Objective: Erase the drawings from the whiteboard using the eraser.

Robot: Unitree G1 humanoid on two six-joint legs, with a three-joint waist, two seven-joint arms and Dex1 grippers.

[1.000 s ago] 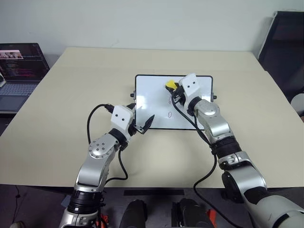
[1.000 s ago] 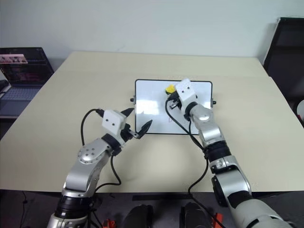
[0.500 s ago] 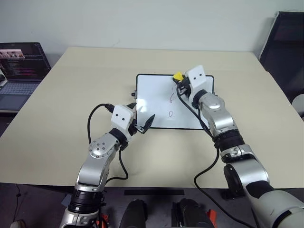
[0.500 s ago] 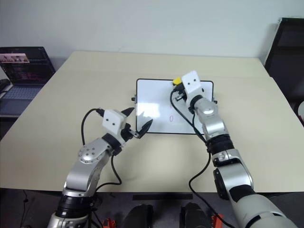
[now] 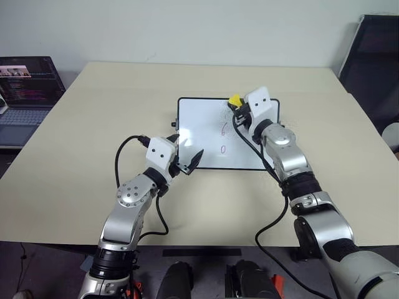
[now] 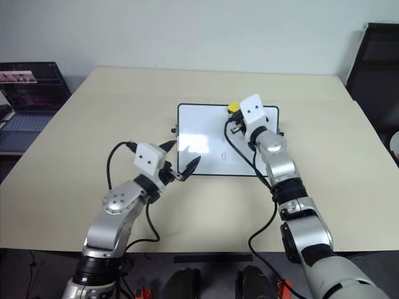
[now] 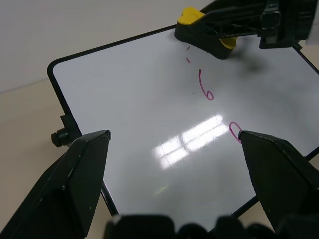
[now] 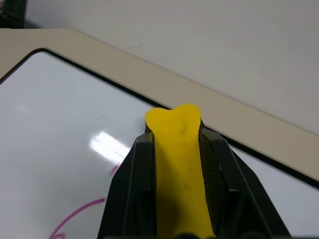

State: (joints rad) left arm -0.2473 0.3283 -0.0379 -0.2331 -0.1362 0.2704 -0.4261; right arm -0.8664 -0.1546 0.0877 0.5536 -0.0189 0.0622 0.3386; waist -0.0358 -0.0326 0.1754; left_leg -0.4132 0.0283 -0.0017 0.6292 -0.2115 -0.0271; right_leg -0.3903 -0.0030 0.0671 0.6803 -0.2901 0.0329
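- Yellow eraser (image 5: pixel 234 100) sits clamped in the right gripper (image 5: pixel 239 107) at the whiteboard's (image 5: pixel 199 134) far edge.
- Remaining drawings (image 7: pixel 206 92), a "6" over a "0", run in a column toward six o'clock from the eraser; faint traces lie just beside it.
- Right arm is much nearer the marks.
- Left gripper (image 5: pixel 186 163), jaws spread and empty, hovers at the board's near-left edge.

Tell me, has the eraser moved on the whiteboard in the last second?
Yes. The eraser went from beside the digits toward the whiteboard's far edge.
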